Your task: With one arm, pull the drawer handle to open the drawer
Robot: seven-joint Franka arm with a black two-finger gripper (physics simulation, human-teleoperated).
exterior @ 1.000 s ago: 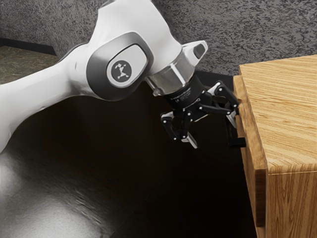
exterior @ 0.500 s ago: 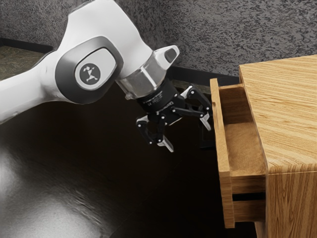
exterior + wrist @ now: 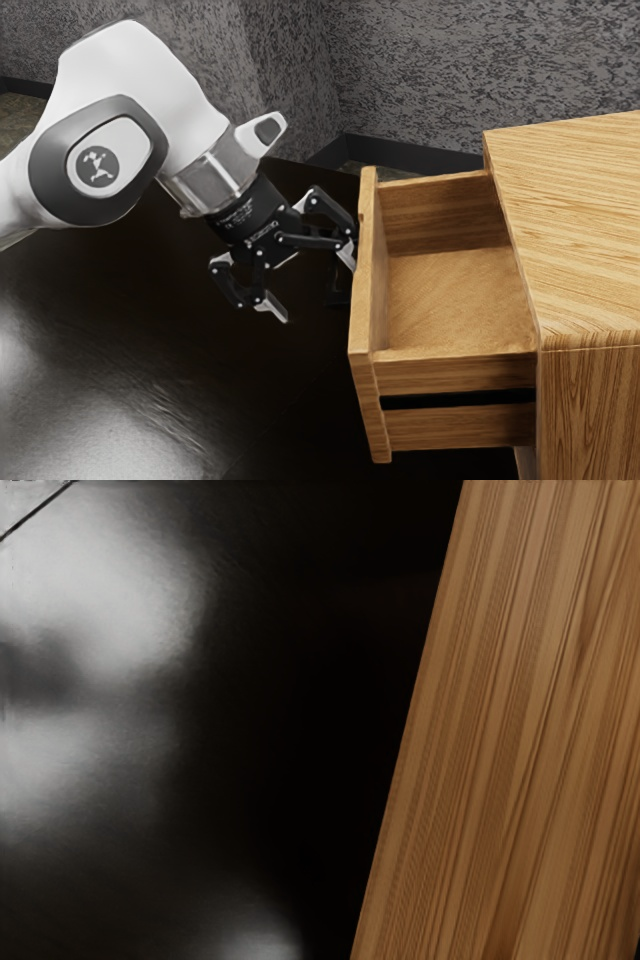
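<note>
exterior view: open drawer nxt to claw

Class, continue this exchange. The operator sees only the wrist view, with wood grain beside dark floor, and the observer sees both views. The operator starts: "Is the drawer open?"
Observer: Yes. The drawer stands pulled well out of the cabinet, and its inside floor shows.
Operator: Where is the tool?
Observer: The tool is just outside the drawer front, by the dark handle.
Operator: Is it clamped on the handle?
Observer: No, it is spread open. One finger is at the handle and the other points away from the drawer.
</note>
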